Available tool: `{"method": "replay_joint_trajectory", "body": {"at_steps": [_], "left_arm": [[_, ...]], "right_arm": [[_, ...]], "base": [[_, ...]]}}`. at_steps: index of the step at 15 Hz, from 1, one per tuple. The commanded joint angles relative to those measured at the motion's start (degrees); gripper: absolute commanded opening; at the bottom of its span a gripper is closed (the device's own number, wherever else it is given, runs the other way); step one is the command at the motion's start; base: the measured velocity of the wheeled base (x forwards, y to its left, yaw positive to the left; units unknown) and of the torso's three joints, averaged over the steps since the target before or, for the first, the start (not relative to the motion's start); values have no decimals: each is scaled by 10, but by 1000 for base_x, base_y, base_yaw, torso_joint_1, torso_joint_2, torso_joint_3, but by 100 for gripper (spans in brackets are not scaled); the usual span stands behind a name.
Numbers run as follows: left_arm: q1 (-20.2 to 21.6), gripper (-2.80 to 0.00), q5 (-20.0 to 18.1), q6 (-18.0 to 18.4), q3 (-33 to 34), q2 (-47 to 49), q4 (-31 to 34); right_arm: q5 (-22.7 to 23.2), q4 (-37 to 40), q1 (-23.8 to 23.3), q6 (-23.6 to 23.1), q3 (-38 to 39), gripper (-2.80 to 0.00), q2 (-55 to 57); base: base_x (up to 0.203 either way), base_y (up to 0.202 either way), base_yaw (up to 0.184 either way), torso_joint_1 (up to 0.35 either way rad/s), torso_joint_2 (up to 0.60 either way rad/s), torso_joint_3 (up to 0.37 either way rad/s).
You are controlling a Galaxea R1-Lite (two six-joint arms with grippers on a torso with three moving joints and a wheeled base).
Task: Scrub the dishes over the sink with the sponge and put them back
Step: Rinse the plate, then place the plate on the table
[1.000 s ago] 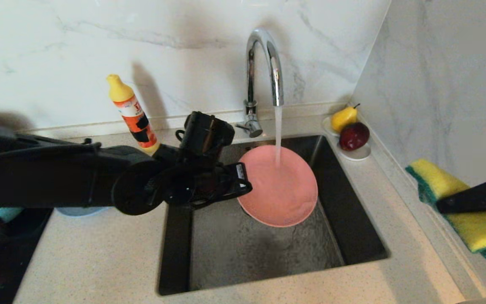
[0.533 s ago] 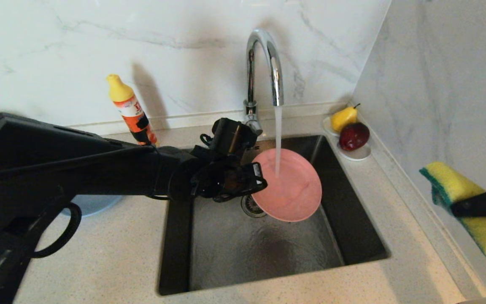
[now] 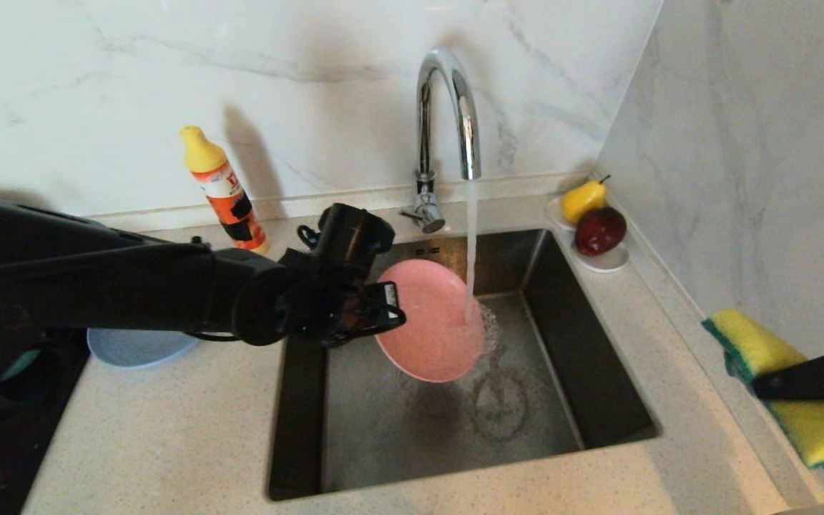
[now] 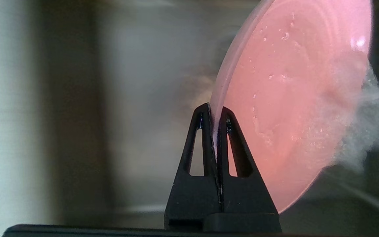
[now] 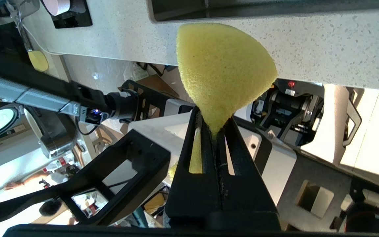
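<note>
The sponge [image 3: 791, 390], yellow with a green scouring face, is pinched in the right gripper [image 5: 216, 130], whose jaws squeeze its middle hard, above the counter [image 3: 677, 343] right of the sink [image 3: 598, 372], well apart from the plate. Across the basin the left gripper [image 4: 215, 115] is clamped on the rim of the salmon-pink plate [image 3: 430, 322], holding it tilted over the sink where the water [image 3: 471, 236] from the faucet [image 3: 448, 107] strikes its far edge and sprays. The step appears to be wetting or rinsing. The scrub would need sponge and plate brought together over the basin. A grey-blue plate [image 3: 136, 347] waits on the counter left.
</note>
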Motion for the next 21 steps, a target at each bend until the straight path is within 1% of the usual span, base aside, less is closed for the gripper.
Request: {"method": "replay_joint_trajectory", "body": {"at_steps": [1, 4, 7, 8, 12, 14, 15, 16, 17, 18, 19, 20, 21], "left_arm": [[33, -280, 76, 48, 46, -69, 1], [61, -280, 148, 122, 91, -113, -3], [80, -280, 213, 156, 93, -126, -7], [84, -280, 229, 162, 94, -133, -8], [84, -280, 226, 157, 105, -187, -5], [87, -280, 208, 149, 117, -234, 8], [88, -280, 199, 141, 127, -261, 27], [91, -280, 187, 126, 138, -291, 64], [98, -280, 169, 107, 146, -323, 115], [111, -280, 136, 85, 152, -353, 171], [130, -280, 80, 66, 159, -386, 233], [155, -280, 16, 55, 166, -418, 289], [190, -280, -29, 49, 178, -442, 328]], "right_arm": [[1, -27, 1, 3, 44, -280, -10], [0, -54, 0, 3, 79, -280, -6], [0, -63, 0, 4, 87, -280, 0], [0, -63, -1, 5, 88, -280, 1], [-1, -62, -1, 9, 88, -280, 0], [1, -61, 0, 8, 88, -280, -7], [1, -61, 0, 7, 89, -280, -8], [1, -60, -1, 10, 89, -280, -7], [1, -60, -1, 10, 93, -280, -8], [0, -61, -3, 9, 101, -280, -10], [-1, -62, -12, 8, 108, -280, -10], [0, -62, -21, 6, 115, -280, -9], [0, -62, -27, 5, 119, -280, -8]], "base": [[0, 0, 0, 0, 0, 0], [0, 0, 0, 0, 0, 0], [0, 0, 0, 0, 0, 0], [0, 0, 0, 0, 0, 0], [0, 0, 0, 0, 0, 0], [0, 0, 0, 0, 0, 0], [0, 0, 0, 0, 0, 0], [0, 0, 0, 0, 0, 0], [0, 0, 0, 0, 0, 0], [0, 0, 0, 0, 0, 0], [0, 0, 0, 0, 0, 0], [0, 0, 0, 0, 0, 0], [0, 0, 0, 0, 0, 0]]}}
